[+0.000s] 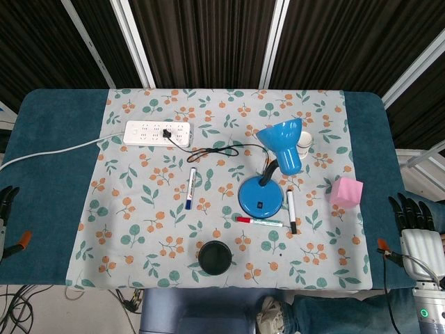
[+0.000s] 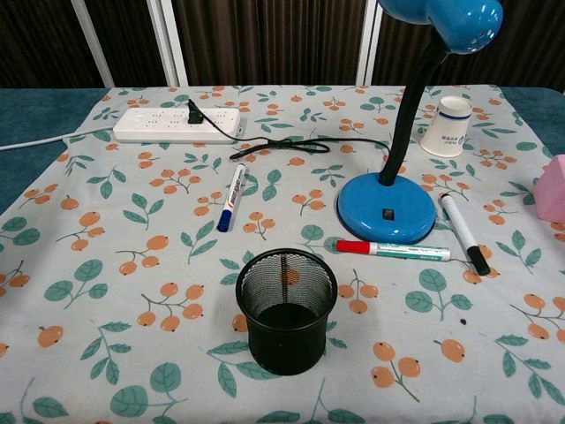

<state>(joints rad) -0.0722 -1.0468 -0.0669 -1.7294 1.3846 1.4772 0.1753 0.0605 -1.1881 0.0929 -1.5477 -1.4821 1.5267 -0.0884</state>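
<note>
A black mesh pen cup [image 1: 214,257] [image 2: 286,309] stands upright near the front edge of the floral cloth [image 1: 139,223]. Three markers lie around it: a blue-capped one [image 1: 190,188] [image 2: 230,196], a red-capped one [image 1: 259,221] [image 2: 393,251] and a black-capped one [image 1: 291,211] [image 2: 463,233]. A blue desk lamp [image 1: 259,196] [image 2: 387,206] stands between them. My left hand [image 1: 7,200] is at the far left table edge and my right hand [image 1: 411,214] at the far right edge; both hold nothing, fingers extended. The chest view shows neither hand.
A white power strip [image 1: 157,132] [image 2: 177,125] lies at the back left with the lamp's black cord [image 1: 215,149] plugged in. A paper cup [image 1: 304,144] [image 2: 446,125] stands behind the lamp. A pink block [image 1: 345,192] [image 2: 553,188] sits at the right.
</note>
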